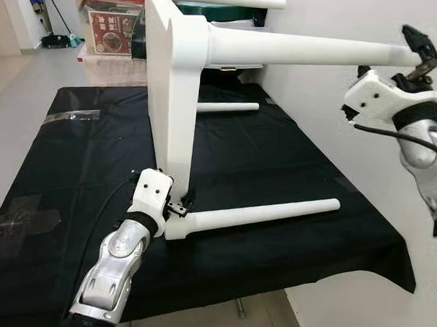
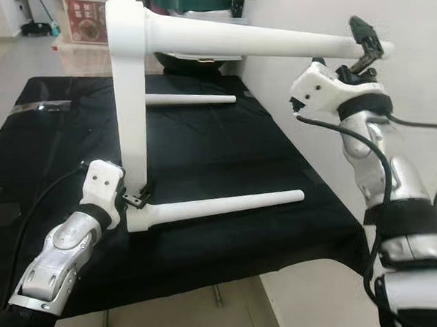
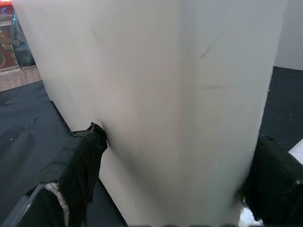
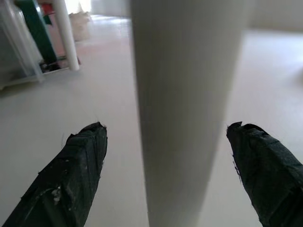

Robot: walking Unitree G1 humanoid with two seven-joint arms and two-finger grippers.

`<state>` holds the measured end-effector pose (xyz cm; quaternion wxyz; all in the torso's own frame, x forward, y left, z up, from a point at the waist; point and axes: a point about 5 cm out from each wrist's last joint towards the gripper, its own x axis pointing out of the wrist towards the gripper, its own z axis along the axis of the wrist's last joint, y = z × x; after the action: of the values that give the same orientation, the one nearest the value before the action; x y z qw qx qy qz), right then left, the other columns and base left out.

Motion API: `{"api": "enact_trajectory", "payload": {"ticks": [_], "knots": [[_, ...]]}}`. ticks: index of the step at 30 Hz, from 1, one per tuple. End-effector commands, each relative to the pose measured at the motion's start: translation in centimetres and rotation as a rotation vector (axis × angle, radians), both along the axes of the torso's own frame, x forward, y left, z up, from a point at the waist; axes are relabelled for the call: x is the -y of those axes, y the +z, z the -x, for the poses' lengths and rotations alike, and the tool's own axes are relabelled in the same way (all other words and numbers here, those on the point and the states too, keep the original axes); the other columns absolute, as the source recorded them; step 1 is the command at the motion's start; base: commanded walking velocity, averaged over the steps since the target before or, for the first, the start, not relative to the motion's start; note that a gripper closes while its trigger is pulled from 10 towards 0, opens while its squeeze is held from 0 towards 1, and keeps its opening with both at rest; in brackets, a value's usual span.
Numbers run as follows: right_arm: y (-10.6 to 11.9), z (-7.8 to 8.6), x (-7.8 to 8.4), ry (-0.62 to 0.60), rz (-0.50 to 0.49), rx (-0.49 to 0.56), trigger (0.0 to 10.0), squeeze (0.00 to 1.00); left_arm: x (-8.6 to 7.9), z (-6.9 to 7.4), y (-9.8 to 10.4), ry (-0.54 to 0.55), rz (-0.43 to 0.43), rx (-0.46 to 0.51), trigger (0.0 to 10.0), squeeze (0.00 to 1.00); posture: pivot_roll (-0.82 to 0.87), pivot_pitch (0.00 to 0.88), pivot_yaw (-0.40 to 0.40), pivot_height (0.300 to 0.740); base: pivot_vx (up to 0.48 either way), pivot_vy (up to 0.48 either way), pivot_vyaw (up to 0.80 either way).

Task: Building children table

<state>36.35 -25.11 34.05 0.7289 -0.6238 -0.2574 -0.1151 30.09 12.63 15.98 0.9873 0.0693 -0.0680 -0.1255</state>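
Table (image 1: 174,95) lies on its side on the black cloth (image 1: 291,167), its white top standing upright like a wall, and its four legs run out horizontally toward my right side.

My left gripper (image 1: 178,205) is low, at the bottom corner of the table top where the near lower leg (image 1: 263,213) joins it. In the left wrist view its fingers (image 3: 78,163) stand on both sides of the white surface and seem to touch it, so I judge it is clamped on the table there.

My right gripper (image 1: 421,51) is high, at the far end of the upper leg (image 1: 305,51). The long axis of this leg goes from the table top straight to my right gripper, so this arm is the nearer one for it. In the right wrist view the leg (image 4: 184,109) passes between the two fingertips (image 4: 78,165) with a clear gap on each side, so the gripper is spread around the leg, not yet pressing it.

I think the coming move depends on this: the fingers must close across the leg, not along it.

Around: the white wall (image 1: 338,126) is just beside my right arm and leaves little room. Storage boxes (image 1: 112,30) stand behind the table. A second lower leg (image 1: 229,106) lies further back over the cloth.
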Motion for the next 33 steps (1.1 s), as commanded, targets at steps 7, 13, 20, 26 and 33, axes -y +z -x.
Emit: {"api": "enact_trajectory", "payload": {"ticks": [7, 13, 20, 26, 33], "knots": [[-0.3, -1.1, -0.3, 0.024, 0.068, -0.067, 0.0, 0.0, -0.2, -0.1, -0.2, 0.006, -0.017, -0.002, 10.0, 0.0, -0.01, 0.0, -0.079, 0.74, 0.0, 0.0, 0.0], [-0.4, -1.4, -0.5, 0.044, 0.088, -0.072, 0.0, 0.0, -0.4, -0.1, -0.1, 0.012, -0.02, -0.001, 10.0, 0.0, 0.0, 0.0, -0.08, 0.74, 0.0, 0.0, 0.0], [-0.4, -1.5, -0.8, 0.079, 0.092, -0.069, 0.0, 0.0, -0.7, -0.5, 0.0, 0.026, -0.034, 0.001, 10.0, 0.0, 0.0, 0.0, -0.077, 0.74, 0.0, 0.0, 0.0], [-0.7, -1.6, -0.5, 0.1, 0.013, -0.103, 0.0, 0.0, -1.2, -1.0, 0.6, 0.05, -0.05, 0.026, 10.0, 0.0, 0.0, 0.0, -0.068, 0.74, 0.0, 0.0, 0.0], [-1.2, -2.3, 0.2, 0.12, -0.176, -0.202, 0.0, 0.05, -3.3, -1.8, 3.3, 0.088, -0.149, 0.119, 10.0, 0.0, 0.01, 0.0, -0.066, 0.74, 0.0, 0.0, 0.0]]}}
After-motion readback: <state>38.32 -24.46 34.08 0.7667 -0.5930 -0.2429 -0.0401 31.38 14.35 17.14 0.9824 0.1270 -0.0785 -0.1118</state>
